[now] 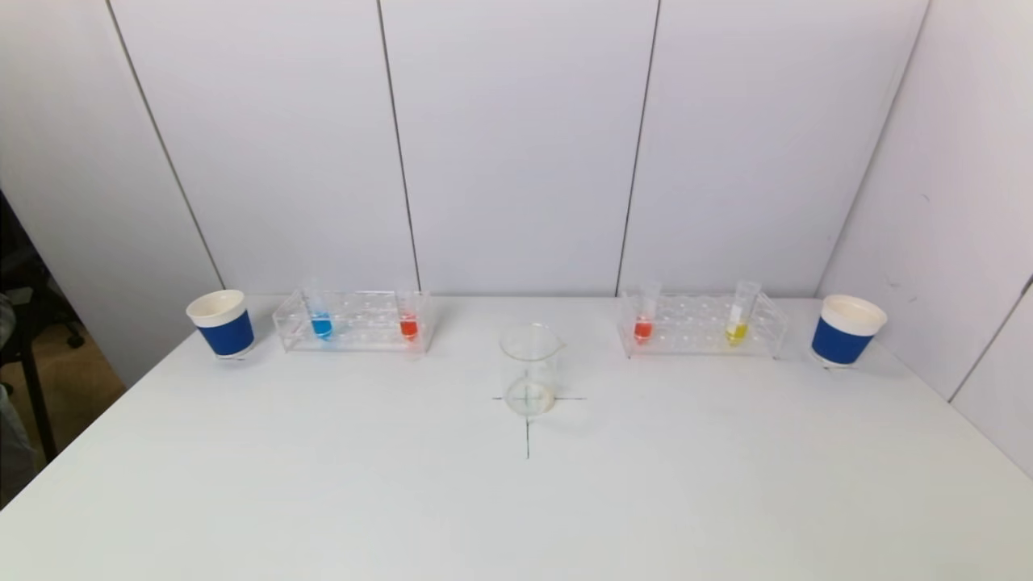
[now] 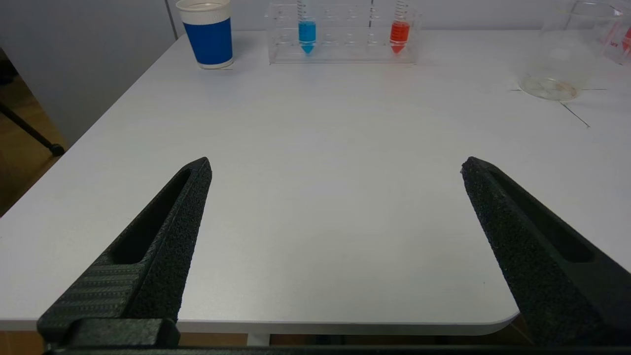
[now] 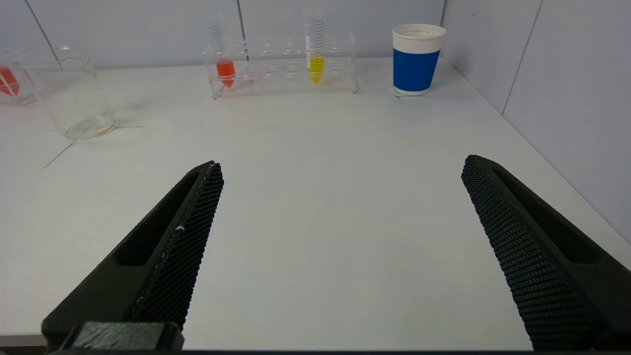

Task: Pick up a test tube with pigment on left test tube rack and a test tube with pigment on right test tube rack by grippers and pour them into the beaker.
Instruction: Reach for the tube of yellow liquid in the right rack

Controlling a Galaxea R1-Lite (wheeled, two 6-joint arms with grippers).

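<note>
Beaker (image 1: pixel 530 369) stands between left rack (image 1: pixel 353 321) and right rack (image 1: pixel 700 325).

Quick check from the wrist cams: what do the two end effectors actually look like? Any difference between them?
Both are matte black with two long fingers tapering to blunt tips, each with a slotted hollow along its outer side. The left end effector has grainy, foam-like pads and a ribbed patch near one base. The right end effector has mesh-patterned pads. No cables or markings show.

near table (image 1: pixel 323 500): free | obstacles: beaker (image 1: pixel 529 369) centre, racks behind
</note>
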